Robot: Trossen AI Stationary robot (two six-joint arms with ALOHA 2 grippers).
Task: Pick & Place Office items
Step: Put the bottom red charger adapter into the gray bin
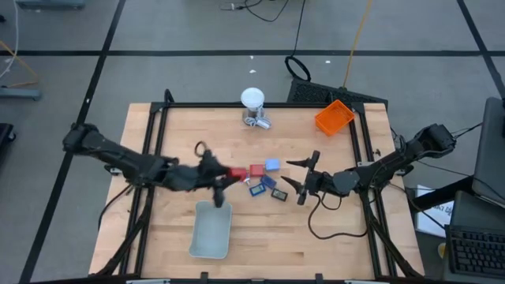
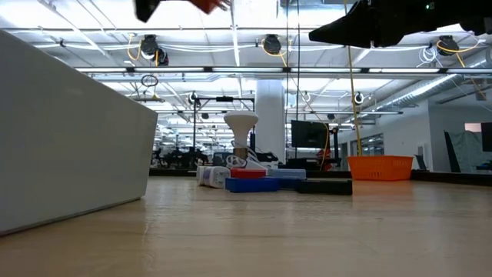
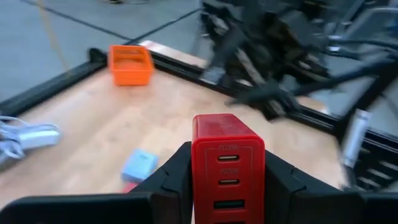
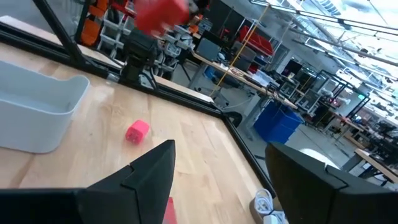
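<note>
Your left tool (image 3: 227, 186) grips a red charger block (image 3: 227, 163) up in the air, just beyond the grey tray (image 1: 211, 230). Your right tool (image 1: 303, 177) waits wide open near the small pieces (image 1: 264, 180) on the desk (image 1: 331, 237).

Overhead straight down, low table-level, wrists close — all share tabletop (image 1: 331, 237)

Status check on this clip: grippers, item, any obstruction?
Left gripper shut on red charger block, lifted near grey tray. Right gripper open, beside remaining items. Nothing in the way.
</note>
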